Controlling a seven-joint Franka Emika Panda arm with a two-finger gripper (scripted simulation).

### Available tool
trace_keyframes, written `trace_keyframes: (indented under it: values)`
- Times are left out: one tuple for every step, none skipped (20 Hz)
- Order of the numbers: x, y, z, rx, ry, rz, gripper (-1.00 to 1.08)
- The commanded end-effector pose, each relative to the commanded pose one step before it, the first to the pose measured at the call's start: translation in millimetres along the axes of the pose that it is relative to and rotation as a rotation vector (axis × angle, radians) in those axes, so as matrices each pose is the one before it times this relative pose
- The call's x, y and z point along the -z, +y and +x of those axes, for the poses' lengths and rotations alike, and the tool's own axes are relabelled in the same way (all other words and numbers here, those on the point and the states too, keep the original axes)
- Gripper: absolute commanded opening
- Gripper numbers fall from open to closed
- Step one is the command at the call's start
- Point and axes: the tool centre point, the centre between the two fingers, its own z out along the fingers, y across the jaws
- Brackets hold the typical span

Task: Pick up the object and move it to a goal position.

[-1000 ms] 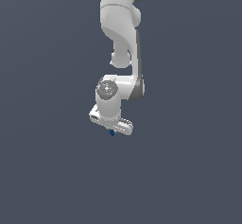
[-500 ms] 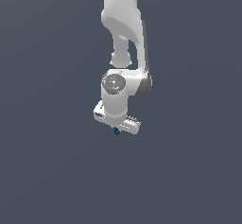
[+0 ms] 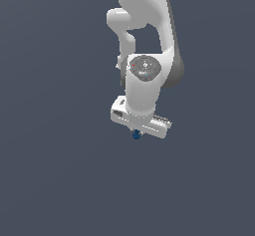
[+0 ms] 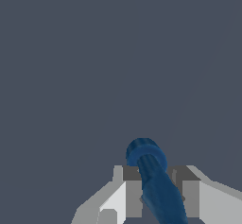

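Observation:
The object (image 3: 136, 135) is a tiny dark-blue lump that peeps out just below the white hand in the exterior view. In the wrist view the object (image 4: 153, 178) is an elongated dark-blue piece with a ringed end, held between the two grey fingers (image 4: 131, 192). My gripper (image 3: 137, 132) is shut on it and holds it in the air, with nothing touching it from below. The white arm rises above it toward the top of the exterior view. No goal marker shows.
Only a plain dark grey-blue background surrounds the arm in both views.
The arm has shifted slightly toward the exterior view's right and turned at the wrist, carrying the blue object along in the shut gripper.

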Motion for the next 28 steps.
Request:
trace_keyframes:
  values:
    - [23.24,-17.38,0.27,-0.00039,-0.00015,-0.00043,-1.00]
    - [9.07,-6.96,0.32,0.00000,0.00000,0.00000,-1.00]
    - [9.01,-6.93,0.35,0.00000,0.00000,0.00000,-1.00]
    - [8.94,-6.90,0.38,0.00000,0.00000,0.00000,-1.00]
    - [8.70,-6.73,0.41,0.00000,0.00000,0.00000,-1.00]
    - [8.20,-6.37,0.42,0.00000,0.00000,0.00000,-1.00]
    - [7.75,-6.04,0.42,0.00000,0.00000,0.00000,-1.00]
    - [7.34,-5.74,0.43,0.00000,0.00000,0.00000,-1.00]
    - [6.96,-5.46,0.44,0.00000,0.00000,0.00000,-1.00]
    - [6.70,-5.07,0.49,-0.00003,-0.00012,0.00047,-1.00]
    - [6.26,-4.96,0.47,0.00000,0.00000,0.00000,-1.00]
    - [5.79,-4.61,0.46,0.00000,0.00000,0.00000,-1.00]
    - [5.26,-4.20,0.44,0.00000,0.00000,0.00000,-1.00]
    - [4.77,-3.81,0.42,0.00000,0.00000,0.00000,-1.00]
    - [4.31,-3.52,0.36,0.00027,-0.00020,0.00036,-1.00]
    - [3.86,-3.12,0.40,0.00000,0.00000,0.00000,-1.00]
    - [3.44,-2.80,0.39,0.00000,0.00000,0.00000,-1.00]
    - [3.08,-2.52,0.38,0.00000,0.00000,0.00000,-1.00]
    - [2.76,-2.27,0.36,0.00000,0.00000,0.00000,-1.00]
    - [2.47,-2.03,0.33,0.00000,0.00000,0.00000,-1.00]
    - [2.19,-1.81,0.30,0.00000,0.00000,0.00000,-1.00]
    - [1.96,-1.66,0.21,0.00029,-0.00017,0.00036,-1.00]
    - [1.66,-1.38,0.25,0.00000,0.00000,0.00000,-1.00]
    - [1.42,-1.19,0.23,0.00000,0.00000,0.00000,-1.00]
    - [1.18,-0.99,0.21,0.00000,0.00000,0.00000,-1.00]
    - [0.94,-0.81,0.20,0.00000,0.00000,0.00000,-1.00]
    - [0.71,-0.62,0.19,0.00000,0.00000,0.00000,-1.00]
    - [0.48,-0.44,0.18,0.00000,0.00000,0.00000,-1.00]
